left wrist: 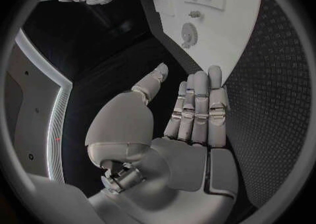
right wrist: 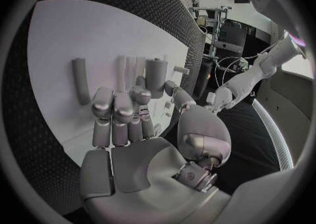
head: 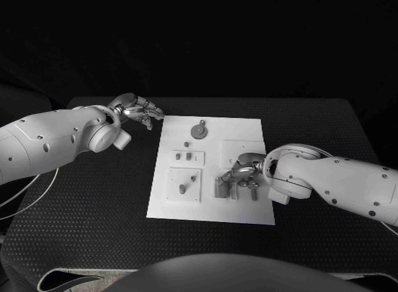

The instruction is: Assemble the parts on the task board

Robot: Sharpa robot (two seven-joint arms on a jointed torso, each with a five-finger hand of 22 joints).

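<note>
Centrally on the black surface [head: 93, 201] lies the white board [head: 242, 137], its long side running away from the robot. Near its far end a round gear-like part [head: 200, 130] lies flat. Below that, two small blocks [head: 186, 157] sit side by side, with a tiny peg [head: 186, 145] just beyond them. On the near left of the board a square plate [head: 183, 184] carries two small pegs.

The right hand [head: 242, 171] reaches in from the board's right edge and hangs over the near right part of the board, its fingers curled down and inward. Just beneath and in front of them is one stout cylinder [head: 226, 187]; in the right wrist view the fingertips [right wrist: 140, 95] sit just beside it, but whether they clamp it I cannot tell. A slimmer rod [right wrist: 79, 79] lies flat on the board, apart from the rest.

The left hand [head: 137, 111] hovers off the board's far left corner, above the surface. Its fingers [left wrist: 197, 105] are straight and side by side, thumb apart, and nothing is in them.
</note>
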